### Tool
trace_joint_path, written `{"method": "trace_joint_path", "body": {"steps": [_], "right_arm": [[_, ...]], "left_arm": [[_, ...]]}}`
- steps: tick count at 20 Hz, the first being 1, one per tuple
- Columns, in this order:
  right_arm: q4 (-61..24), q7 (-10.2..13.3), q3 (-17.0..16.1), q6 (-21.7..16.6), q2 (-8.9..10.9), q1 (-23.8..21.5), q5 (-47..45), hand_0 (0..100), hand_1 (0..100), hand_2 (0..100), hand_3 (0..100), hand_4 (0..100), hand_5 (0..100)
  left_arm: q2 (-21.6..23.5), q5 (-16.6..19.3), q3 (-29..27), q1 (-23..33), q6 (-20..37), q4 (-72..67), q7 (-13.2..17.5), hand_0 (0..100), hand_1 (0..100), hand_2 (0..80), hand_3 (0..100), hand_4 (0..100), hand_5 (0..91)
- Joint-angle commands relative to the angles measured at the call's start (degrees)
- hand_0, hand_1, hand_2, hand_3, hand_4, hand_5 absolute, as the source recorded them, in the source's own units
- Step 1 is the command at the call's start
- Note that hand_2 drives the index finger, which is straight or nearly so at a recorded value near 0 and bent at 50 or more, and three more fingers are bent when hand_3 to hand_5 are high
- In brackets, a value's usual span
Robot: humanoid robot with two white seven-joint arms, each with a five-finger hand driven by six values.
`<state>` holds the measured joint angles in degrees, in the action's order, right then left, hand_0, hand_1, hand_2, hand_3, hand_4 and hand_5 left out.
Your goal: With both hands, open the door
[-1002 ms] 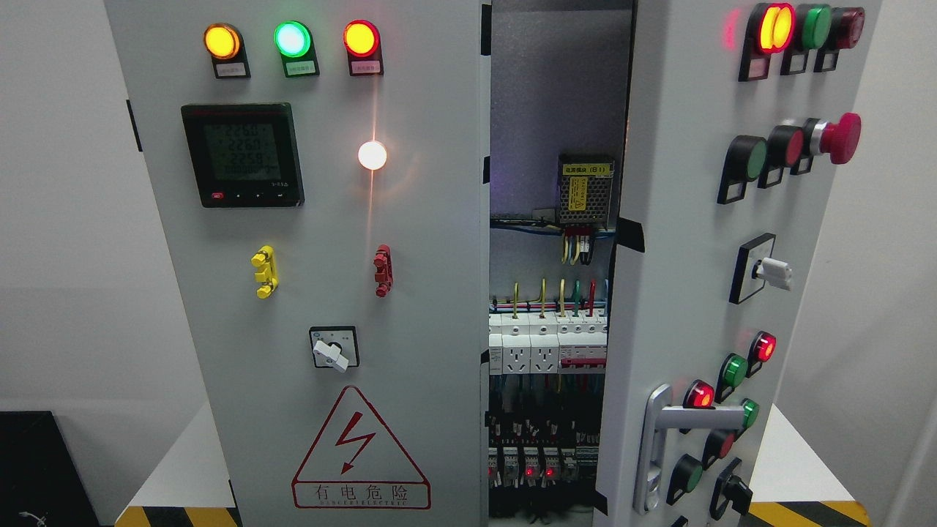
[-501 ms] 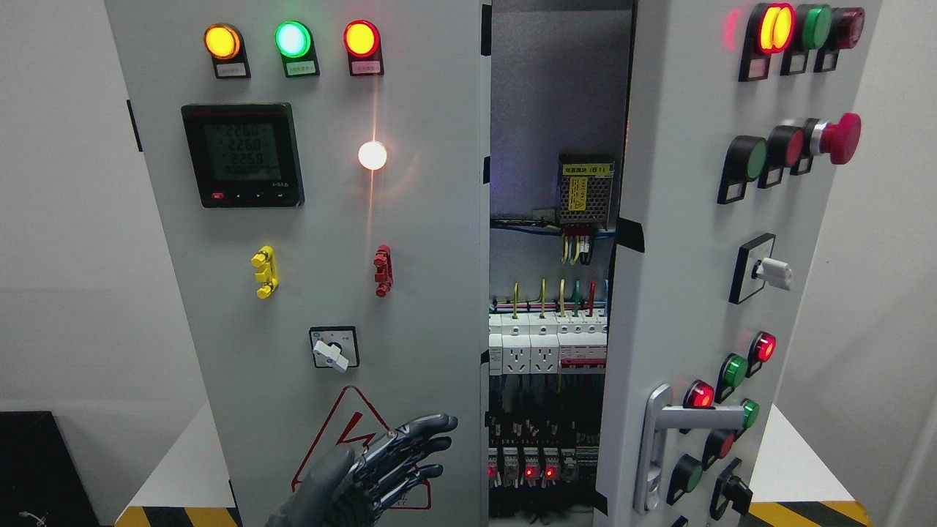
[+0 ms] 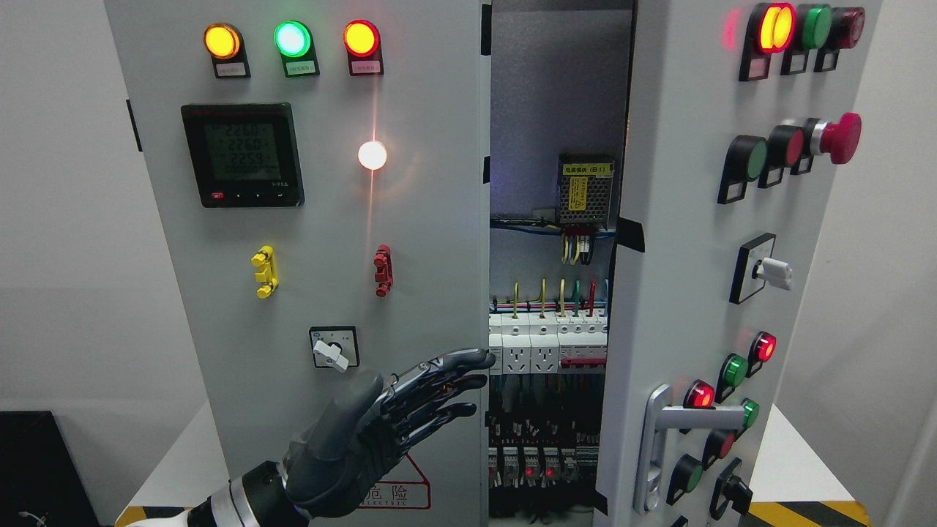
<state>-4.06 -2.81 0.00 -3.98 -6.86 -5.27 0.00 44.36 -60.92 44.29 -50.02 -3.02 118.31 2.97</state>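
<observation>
A grey electrical cabinet fills the head view with two doors. The left door (image 3: 410, 241) is nearly shut and carries lamps, a meter and a warning triangle. The right door (image 3: 681, 241) is swung partly outward, its silver handle (image 3: 659, 439) low on its left side. Between them a gap shows breakers and wiring (image 3: 549, 344). My left hand (image 3: 446, 388) reaches up from the lower left with fingers spread and holding nothing. Its fingertips (image 3: 479, 360) lie at the left door's free edge; I cannot tell if they touch it. The right hand does not show.
The right door bears buttons, a red mushroom stop button (image 3: 838, 137) and a rotary switch (image 3: 765, 269) that stick out toward me. Yellow-black hazard tape (image 3: 805, 512) marks the white table edge. A black box (image 3: 33, 468) sits at the lower left.
My left hand came into view from below and rose up and to the right, from over the warning triangle to the left door's free edge. The doors have not moved.
</observation>
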Motion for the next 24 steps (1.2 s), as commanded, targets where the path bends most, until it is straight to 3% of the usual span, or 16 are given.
{"method": "trace_joint_path", "body": {"steps": [1,3,7,10,24], "right_arm": [[0.0,0.0,0.2,0.0,0.00,0.0,0.5,19,0,0,0,0,0],[0.0,0.0,0.2,0.0,0.00,0.0,0.5,19,0,0,0,0,0],[0.0,0.0,0.2,0.0,0.00,0.0,0.5,19,0,0,0,0,0],[0.0,0.0,0.2,0.0,0.00,0.0,0.5,19,0,0,0,0,0],[0.0,0.0,0.2,0.0,0.00,0.0,0.5,19,0,0,0,0,0]], "left_arm": [[-4.7,-6.8,2.7,-9.1,-1.6,-2.7,0.0,0,0,0.0,0,0,0.0],[-6.3,-9.3,4.0,-9.7,-2.3,-4.2,0.0,0,0,0.0,0,0,0.0],[-8.6,-10.8,4.9,-11.3,-2.3,-5.7,0.0,0,0,0.0,0,0,0.0],[-11.3,-14.6,5.4,-13.5,-2.5,-8.2,0.0,0,0,0.0,0,0,0.0],[-15.8,-15.2,8.9,-15.6,-3.3,-10.4,0.1,0,0,0.0,0,0,0.0]]}}
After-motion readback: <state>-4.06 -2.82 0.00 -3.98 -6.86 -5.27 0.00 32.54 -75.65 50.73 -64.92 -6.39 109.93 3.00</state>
